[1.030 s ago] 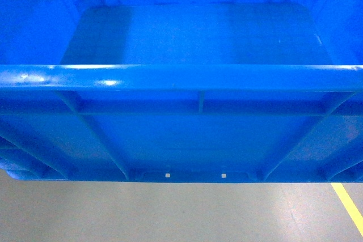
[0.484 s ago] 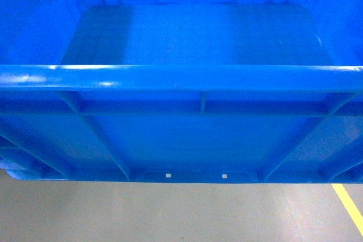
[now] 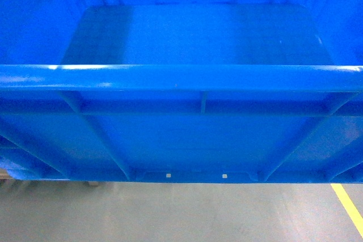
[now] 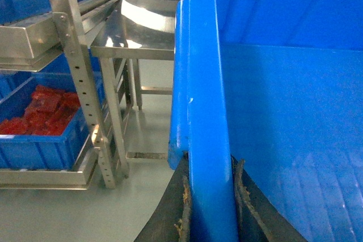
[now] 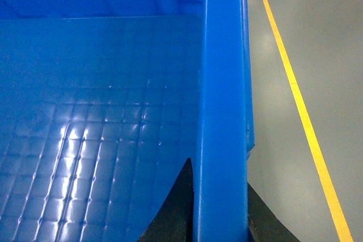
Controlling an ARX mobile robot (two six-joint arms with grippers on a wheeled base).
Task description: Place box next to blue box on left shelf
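Across the head view, the bright-blue plastic crate fills nearly the whole frame, its thick near rim running level from edge to edge and its ribbed outer wall with diagonal braces facing the camera. Below the crate lies grey floor with a yellow line at lower right. The crate is clear of the floor, carried between both arms.

Left gripper: the black fingers clamp the crate's left wall, one on the outer face, one on the inner face. Beside that wall stand a stainless steel rack and a steel table; a smaller blue bin with red contents sits on the rack's lower level.

Right gripper: the black fingers clamp the right wall likewise, above the grid-textured crate floor.
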